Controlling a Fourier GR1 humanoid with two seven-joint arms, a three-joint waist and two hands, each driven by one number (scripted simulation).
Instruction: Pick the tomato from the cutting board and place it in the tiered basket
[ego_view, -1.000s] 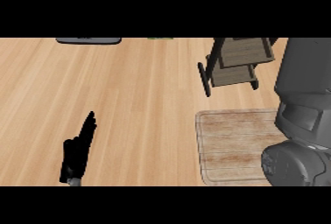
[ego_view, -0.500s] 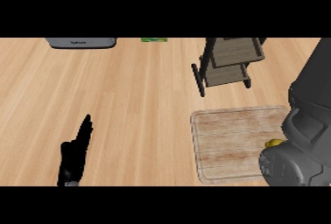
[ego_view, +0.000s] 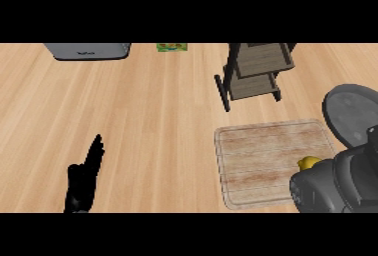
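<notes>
The left hand (ego_view: 83, 176) sits at the lower left of the frame, seen nearly edge-on, its black fingers straight and together, pointing toward the top of the picture. It is opened flat, has hold of nothing, and rests well apart from everything else on the bare wooden counter (ego_view: 162, 115). At the lower right a bulky grey right forearm (ego_view: 334, 184) comes in from the bottom edge and the right side and covers the right-hand corner of the cutting board (ego_view: 258, 160). The right hand itself is hidden beneath it, so how its fingers stand cannot be told. Just at the forearm's upper left edge, the tomato (ego_view: 308, 162) shows only as a small yellowish lump lying on the board near its right side, partly covered by the arm; whether anything touches it cannot be told. The board is a pale, planked rectangle at the lower right of centre. Above it, toward the upper right, stands the tiered basket (ego_view: 255, 67), a dark frame with wooden trays, near the board but apart from it. Along the top edge a grey appliance (ego_view: 87, 51) sits at the upper left, and a small green item (ego_view: 171, 47) lies just to its right.
</notes>
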